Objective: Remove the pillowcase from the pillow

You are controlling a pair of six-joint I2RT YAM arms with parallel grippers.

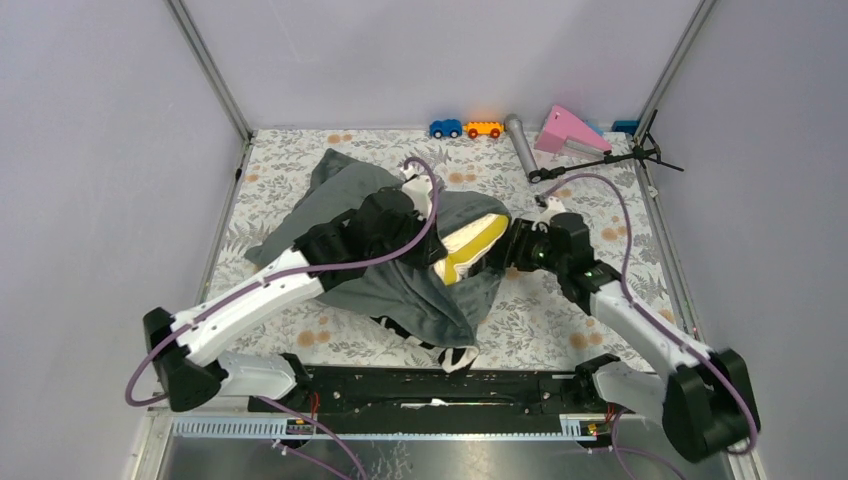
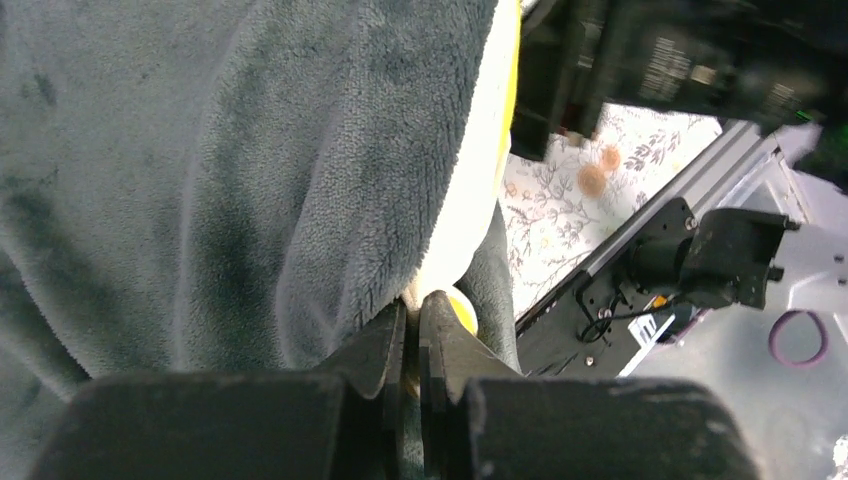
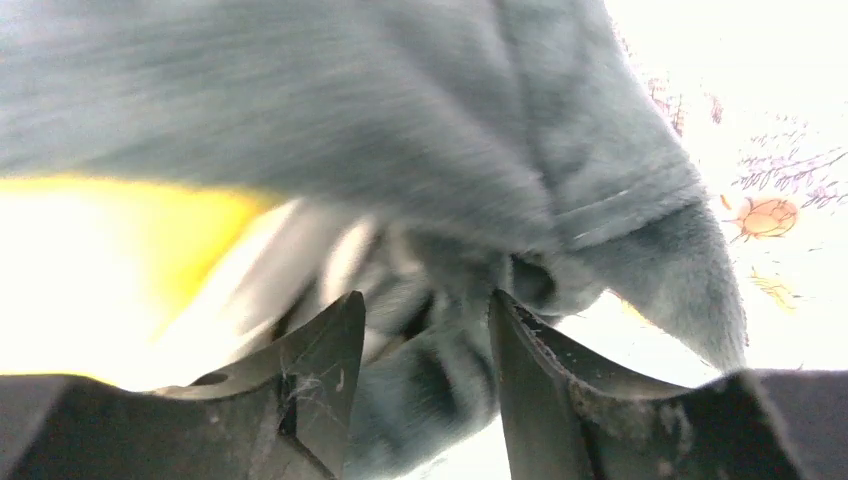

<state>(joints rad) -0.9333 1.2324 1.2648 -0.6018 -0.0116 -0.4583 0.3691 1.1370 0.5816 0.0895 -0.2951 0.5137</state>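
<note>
The grey-green pillowcase [image 1: 400, 290] lies bunched in the middle of the table, with a zebra-striped bit at its near edge. The cream pillow [image 1: 470, 250] pokes out of its right-hand opening, yellow band showing. My left gripper [image 1: 436, 245] reaches over the cover to that opening. In the left wrist view it [image 2: 418, 308] is shut on the pillow's cream edge [image 2: 470, 200], beside the plush pillowcase [image 2: 200, 150]. My right gripper [image 1: 502, 256] is at the opening from the right. It [image 3: 428, 305] is open, with a fold of pillowcase [image 3: 400, 100] between its fingers and the pillow [image 3: 120, 230] to the left.
A blue toy car [image 1: 445, 128], an orange toy car [image 1: 483, 129], a grey cylinder [image 1: 519, 143], a pink wedge [image 1: 565, 128] and a black stand [image 1: 610, 160] lie along the far edge. The floral tablecloth [image 1: 560, 320] is fenced by lilac walls.
</note>
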